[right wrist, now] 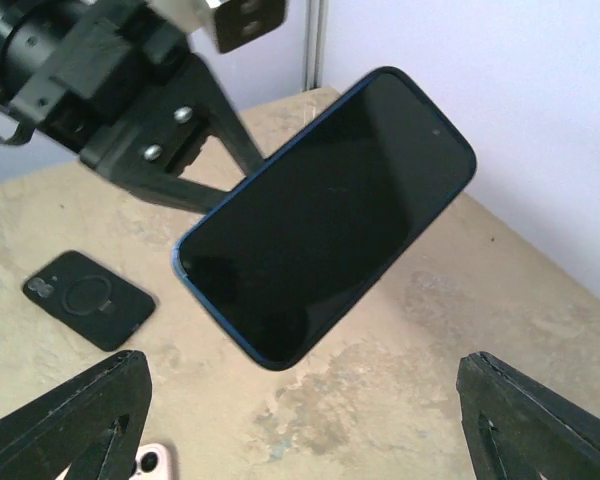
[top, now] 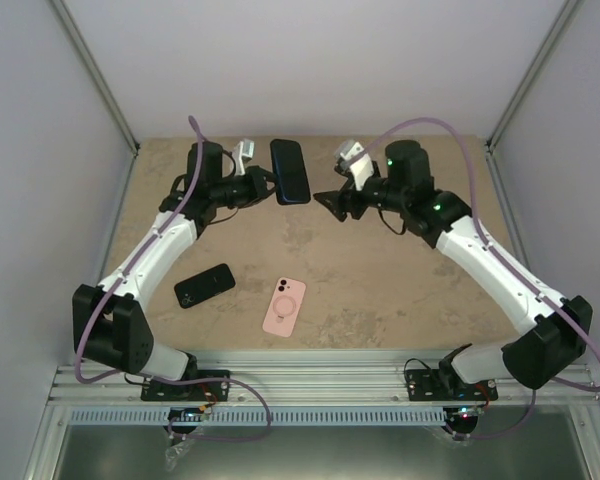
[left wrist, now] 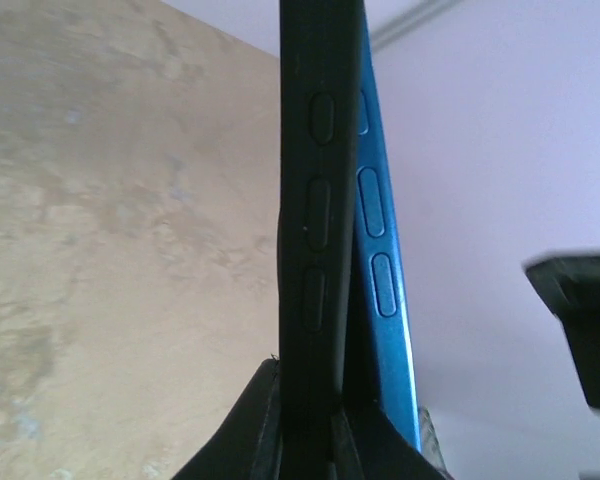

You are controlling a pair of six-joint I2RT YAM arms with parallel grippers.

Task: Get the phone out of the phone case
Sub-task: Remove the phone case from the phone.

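My left gripper [top: 268, 180] is shut on a black phone case [left wrist: 315, 200] and holds it on edge above the table's far middle. The blue phone [left wrist: 378, 240] lies against the case, and a gap shows between them at the gripper end. In the top view they appear as one dark slab [top: 290, 170]. In the right wrist view the phone's dark screen with its blue rim [right wrist: 325, 215] faces my right gripper [right wrist: 300, 430]. That gripper is open and empty, just right of the phone [top: 328, 203], not touching it.
A second black case [top: 204, 285] lies flat at the front left, also in the right wrist view [right wrist: 88, 298]. A pink phone [top: 284, 306] lies flat at the front middle. Grey walls enclose the beige table [top: 400, 290] on three sides.
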